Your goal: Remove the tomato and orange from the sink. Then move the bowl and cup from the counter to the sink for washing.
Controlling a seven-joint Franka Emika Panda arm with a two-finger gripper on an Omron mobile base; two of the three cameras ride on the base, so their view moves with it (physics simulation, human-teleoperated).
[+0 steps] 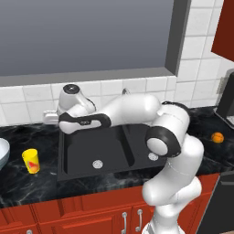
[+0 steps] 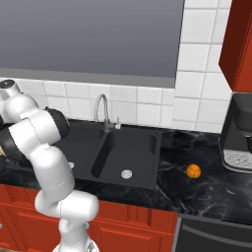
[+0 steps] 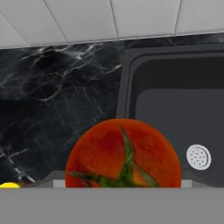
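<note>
My pincer holds tomato [image 3: 123, 154], jaws spread wide around it; hand view puts tomato over sink [image 3: 175, 105] left rim, drain at right. Left base view gives me cup [image 1: 31, 161] and bowl [image 1: 2, 153] on counter [image 1: 27, 183] left end. Right base view: orange [image 2: 193, 171] on counter right of sink, both basins bare, open room there.

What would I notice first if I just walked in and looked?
The big red tomato with its green star-shaped stem sits right in front of the hand camera, above the sink's left edge. The white robot arm stretches over the black double-basin sink, and a small bright orange ball lies on the counter to its right.
</note>
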